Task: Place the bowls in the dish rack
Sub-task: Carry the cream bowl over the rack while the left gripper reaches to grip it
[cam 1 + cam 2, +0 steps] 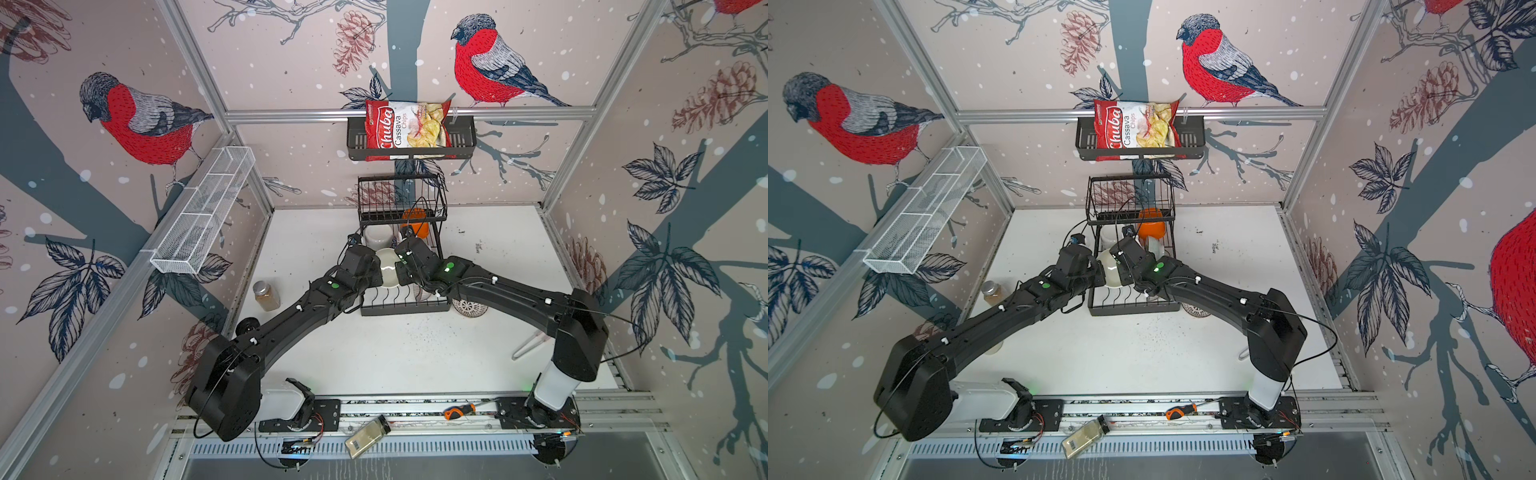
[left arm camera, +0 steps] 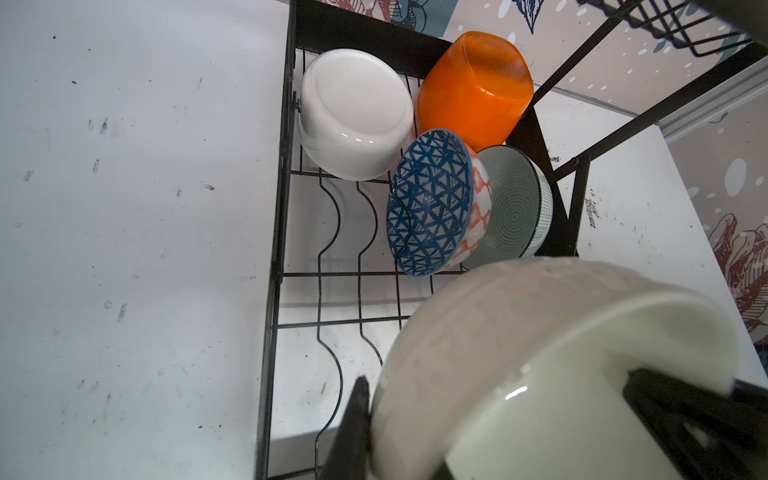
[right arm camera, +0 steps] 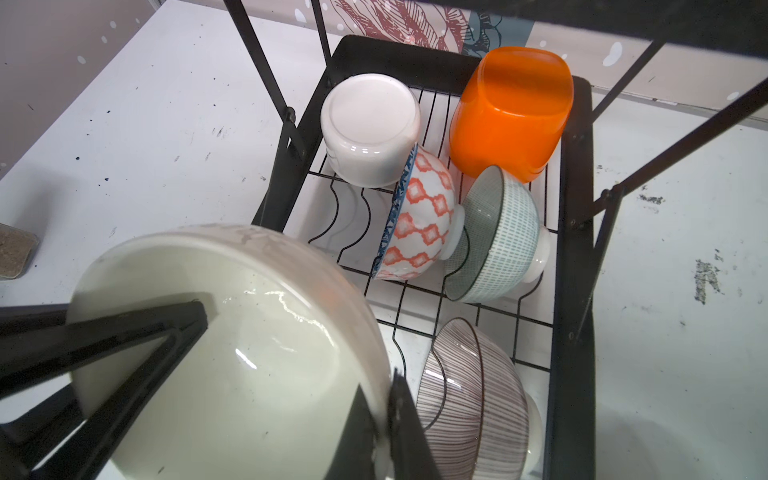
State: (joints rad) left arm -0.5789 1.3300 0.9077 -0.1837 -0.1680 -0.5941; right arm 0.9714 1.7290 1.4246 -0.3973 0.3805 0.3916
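Note:
A pale mint-green bowl [image 1: 388, 268] [image 1: 1111, 268] hangs tilted over the black wire dish rack [image 1: 405, 309] [image 2: 286, 166] [image 3: 575, 249]. My left gripper [image 1: 378, 270] [image 2: 374, 415] is shut on one side of its rim. My right gripper [image 1: 398, 270] [image 3: 384, 395] pinches the opposite side. In the rack lie a white bowl [image 2: 357, 112], an orange bowl [image 2: 473, 87], a blue-and-red patterned bowl [image 2: 428, 203], a green patterned bowl [image 2: 515, 203] and a brown-striped bowl [image 3: 469, 399]. A reddish-brown-patterned bowl [image 1: 469, 307] sits upside down on the table right of the rack.
The rack's raised wire basket [image 1: 401, 199] stands at its far end, just beyond the grippers. A jar [image 1: 267, 295] stands left of the rack and tongs [image 1: 528, 347] lie at the right. A screwdriver [image 1: 459, 410] and a bottle [image 1: 368, 436] lie on the front rail.

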